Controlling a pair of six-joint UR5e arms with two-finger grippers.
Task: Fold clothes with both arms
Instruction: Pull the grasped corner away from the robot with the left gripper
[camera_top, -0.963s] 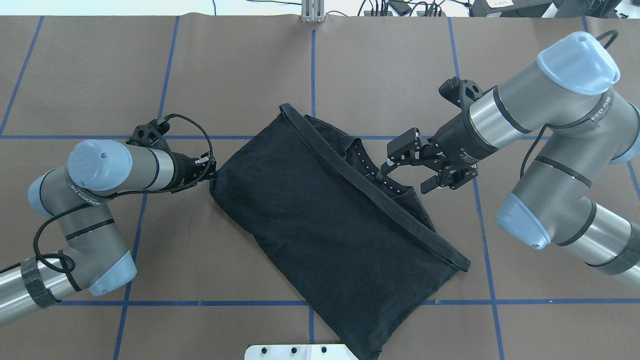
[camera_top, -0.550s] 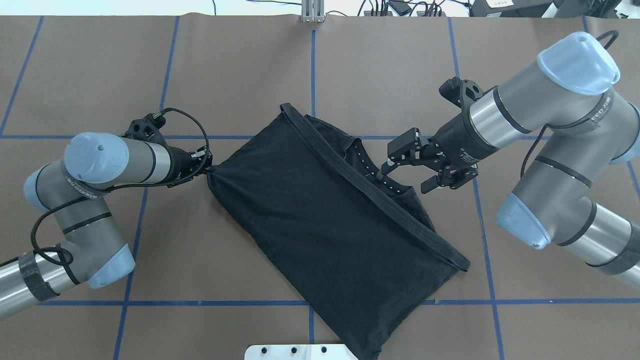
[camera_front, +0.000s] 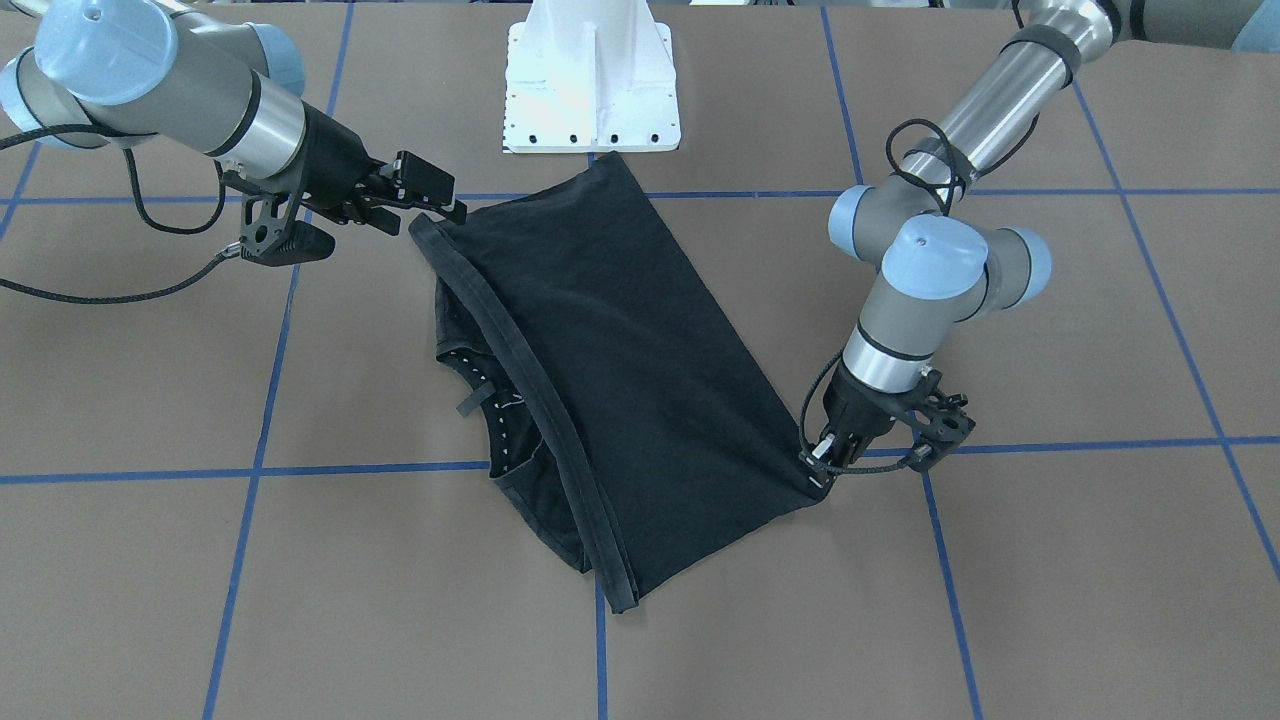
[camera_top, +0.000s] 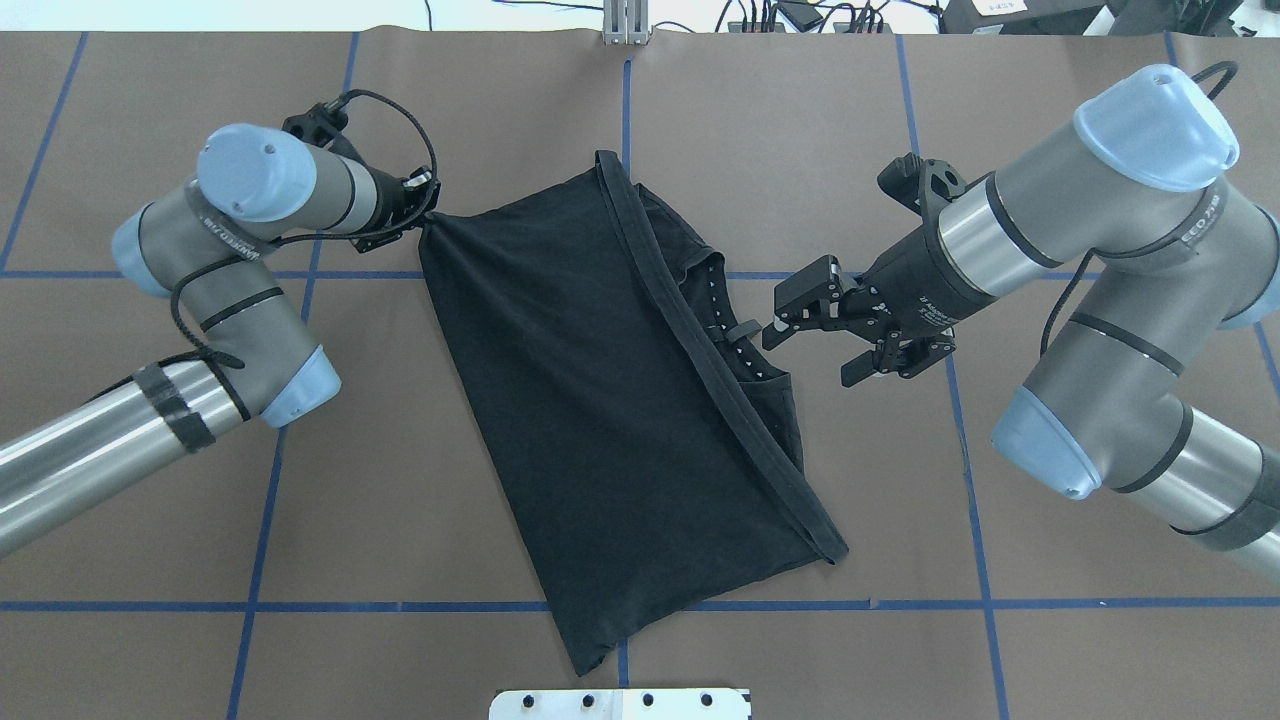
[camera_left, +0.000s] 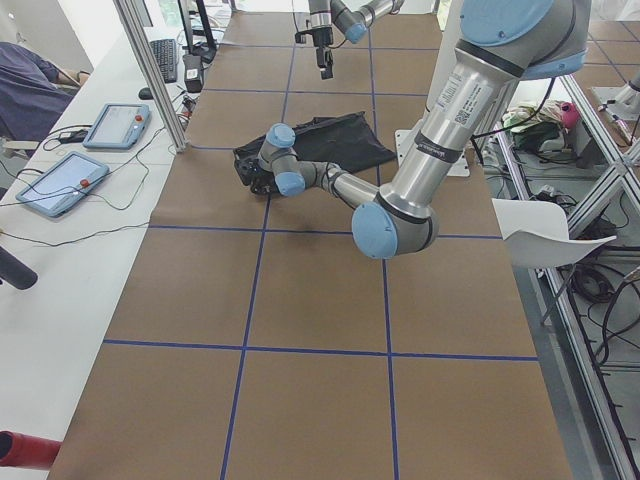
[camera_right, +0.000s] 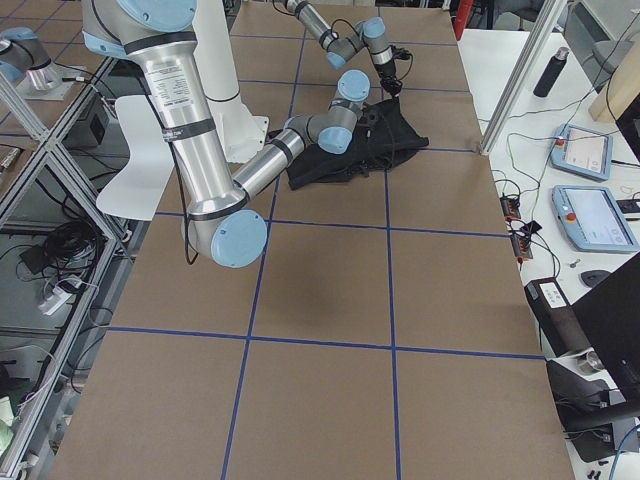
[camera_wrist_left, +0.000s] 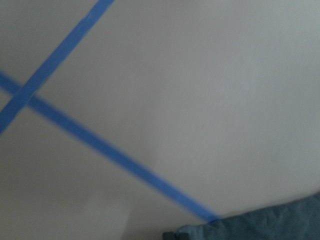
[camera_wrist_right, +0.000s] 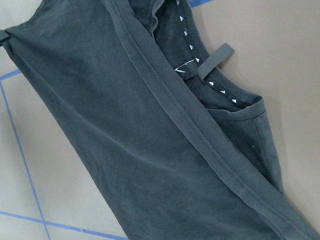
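The brown desk (camera_top: 760, 130) carries a blue tape grid (camera_top: 400, 606). White bolted pedestal (camera_front: 590, 90): 12 o'clock, front-facing view. Teach pendant (camera_left: 60, 184): 9 o'clock, left view.

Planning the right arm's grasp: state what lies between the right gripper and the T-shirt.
Only a narrow strip of bare brown table, in the overhead view; the open right gripper hovers beside the collar of the T-shirt.

We find no word or number that we can read with certainty. Pale lettering runs along an upper link of the right arm (camera_top: 1120, 205) and a grey link of the left arm (camera_top: 232, 285). Fine white print sits on the right wrist. All are too small to make out.
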